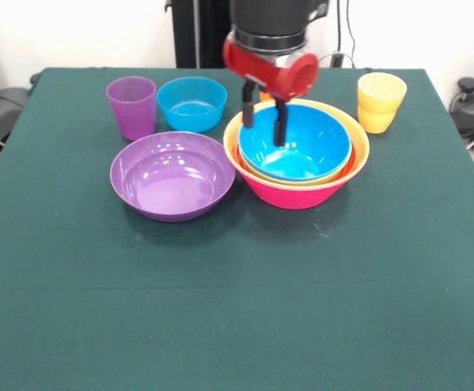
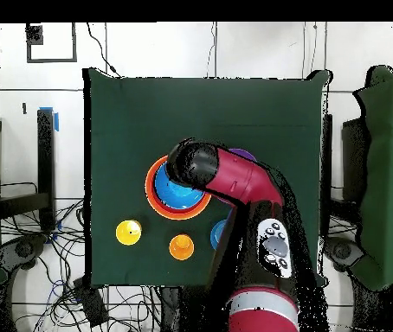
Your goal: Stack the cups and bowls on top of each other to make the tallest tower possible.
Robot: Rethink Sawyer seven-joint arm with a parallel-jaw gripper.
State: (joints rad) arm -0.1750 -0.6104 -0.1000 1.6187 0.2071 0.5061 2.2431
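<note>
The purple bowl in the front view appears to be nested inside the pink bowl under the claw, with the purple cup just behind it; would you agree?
Not quite. The purple bowl sits alone on the table, beside the pink bowl, not inside it. The front view shows the pink bowl holding a blue bowl under the claw. The purple cup is indeed just behind the purple bowl.

In the overhead view, the arm (image 2: 235,186) hides the purple bowl (image 2: 245,156).
</note>
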